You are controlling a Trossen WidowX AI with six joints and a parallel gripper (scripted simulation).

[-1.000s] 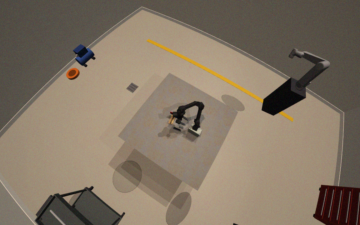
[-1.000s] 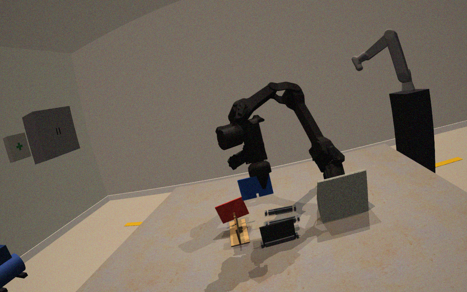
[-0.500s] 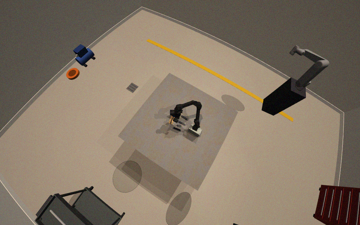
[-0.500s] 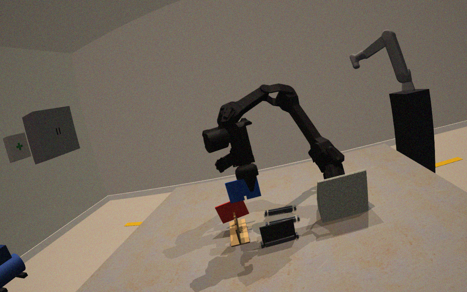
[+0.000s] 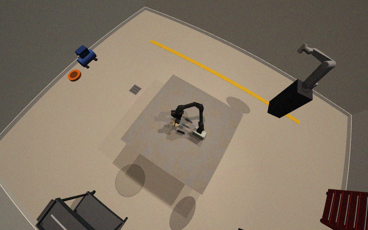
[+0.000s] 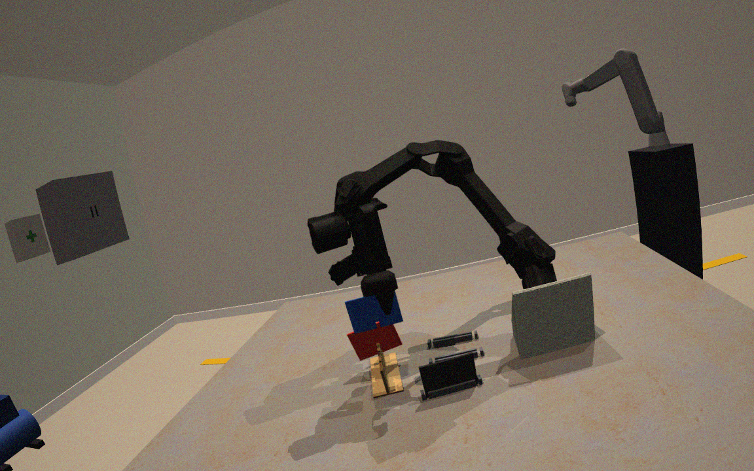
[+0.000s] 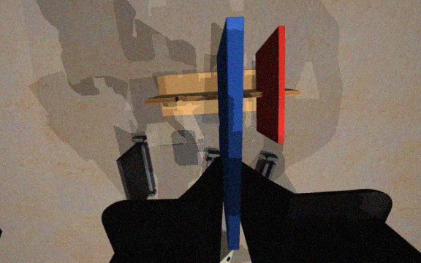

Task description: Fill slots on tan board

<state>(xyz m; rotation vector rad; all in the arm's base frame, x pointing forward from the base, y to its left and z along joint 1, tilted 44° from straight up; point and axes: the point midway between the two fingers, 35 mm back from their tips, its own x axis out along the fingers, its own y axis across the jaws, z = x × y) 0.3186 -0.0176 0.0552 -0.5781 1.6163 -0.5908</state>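
My gripper [image 6: 388, 305] [image 7: 224, 162] is shut on the blue board [image 6: 360, 314] [image 7: 235, 91], which hangs upright, notch down, above the standing tan board [image 6: 382, 367] [image 7: 196, 98]. In the wrist view the blue board runs crosswise over the tan board's middle; what lies under it is hidden. The red board [image 6: 371, 345] [image 7: 269, 73] sits crosswise on the tan board, right of the blue one in the wrist view. A dark slot [image 7: 176, 98] shows near the tan board's left end. The black board [image 5: 180, 132] [image 6: 449, 375] [image 7: 131, 172] leans in its holder.
Two holders without boards, one [image 5: 188, 120] [image 6: 453, 339] [image 7: 267, 166] and another [image 5: 185, 126] [image 6: 457, 355] [image 7: 212, 153], stand beside the black board's holder. The pale arm base [image 5: 199, 134] [image 6: 554, 319] is beyond them. A grey arm [image 5: 319, 72] [image 6: 634, 87] stands off the table.
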